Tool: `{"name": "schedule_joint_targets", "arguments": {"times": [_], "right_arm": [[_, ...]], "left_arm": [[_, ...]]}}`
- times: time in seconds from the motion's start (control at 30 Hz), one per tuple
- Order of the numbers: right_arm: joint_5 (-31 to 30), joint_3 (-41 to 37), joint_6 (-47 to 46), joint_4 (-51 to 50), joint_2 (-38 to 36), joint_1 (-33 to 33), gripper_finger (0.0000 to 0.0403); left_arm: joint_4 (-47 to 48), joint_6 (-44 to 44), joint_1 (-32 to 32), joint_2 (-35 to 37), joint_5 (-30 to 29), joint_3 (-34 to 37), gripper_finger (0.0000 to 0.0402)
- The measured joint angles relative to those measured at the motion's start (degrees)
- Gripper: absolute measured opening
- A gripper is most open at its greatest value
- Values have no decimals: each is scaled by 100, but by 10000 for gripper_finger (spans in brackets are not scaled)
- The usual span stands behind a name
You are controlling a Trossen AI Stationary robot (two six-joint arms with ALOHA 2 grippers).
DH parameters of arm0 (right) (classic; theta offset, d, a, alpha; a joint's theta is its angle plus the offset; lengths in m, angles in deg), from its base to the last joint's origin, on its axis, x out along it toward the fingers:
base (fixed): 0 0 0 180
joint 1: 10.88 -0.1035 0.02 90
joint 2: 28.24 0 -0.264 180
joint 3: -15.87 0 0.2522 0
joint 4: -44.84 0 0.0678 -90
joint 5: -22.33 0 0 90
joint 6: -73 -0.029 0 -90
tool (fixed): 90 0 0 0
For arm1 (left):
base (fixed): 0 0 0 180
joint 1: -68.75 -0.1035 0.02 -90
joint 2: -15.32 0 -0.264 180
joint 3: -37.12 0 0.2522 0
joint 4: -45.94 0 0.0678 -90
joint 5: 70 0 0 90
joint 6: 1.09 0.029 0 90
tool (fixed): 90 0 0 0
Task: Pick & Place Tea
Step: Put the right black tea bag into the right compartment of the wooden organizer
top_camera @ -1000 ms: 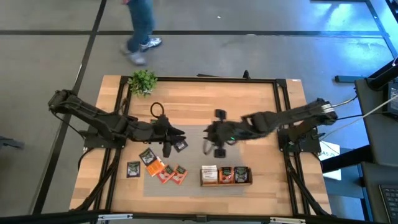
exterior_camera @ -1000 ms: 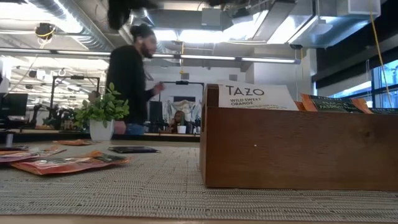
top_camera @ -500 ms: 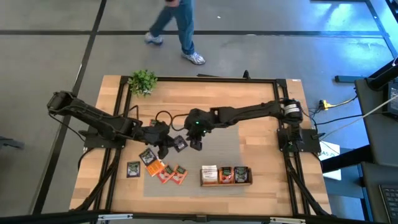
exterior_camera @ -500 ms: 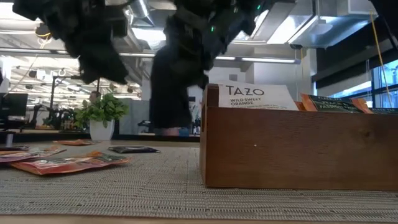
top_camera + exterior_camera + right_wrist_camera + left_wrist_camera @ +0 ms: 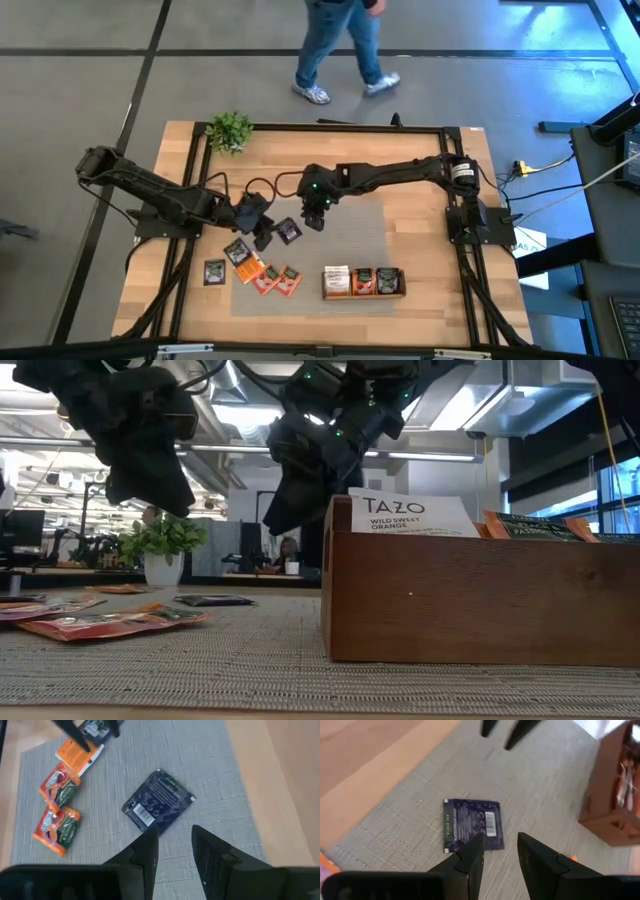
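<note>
From above, we see both arms stretched toward the dark sachet (image 5: 288, 231) lying flat on the grey mat (image 5: 370, 240); their dark bulk hides the fingertips. At table level, the sachet is visible just beyond the orange packets. Each wrist view shows it lying free: left gripper (image 5: 499, 851) and right gripper (image 5: 175, 842) parted, empty.

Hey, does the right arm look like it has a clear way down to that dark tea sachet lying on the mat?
Probably yes. The right gripper hangs open just above the dark sachet, which lies flat and alone on the mat. The left gripper hovers close beside it, though, and could crowd the approach.
</note>
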Motion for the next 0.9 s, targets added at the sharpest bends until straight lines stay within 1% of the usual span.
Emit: {"name": "schedule_joint_targets", "arguments": {"times": [0.13,0.27,0.37,0.5,0.63,0.77,0.9], "right_arm": [[77,2,95,-139,-2,76,120],[460,2,448,-757,-2,337,120],[724,2,530,-692,-2,450,120],[742,2,108,-505,-2,536,120],[684,2,-714,-341,-2,648,120],[709,2,-1575,-138,-2,600,120],[723,2,-1745,-102,13,469,120]], "left_arm": [[9,114,-10,0,-12,0,110],[20,174,-9,0,-140,0,90],[22,154,-9,-2,-145,0,73],[22,294,-9,-2,-31,0,49],[26,629,-22,-134,-50,-2,9],[-164,828,-136,-562,-71,-2,3],[-537,1022,-266,-1112,85,-2,3]]}}
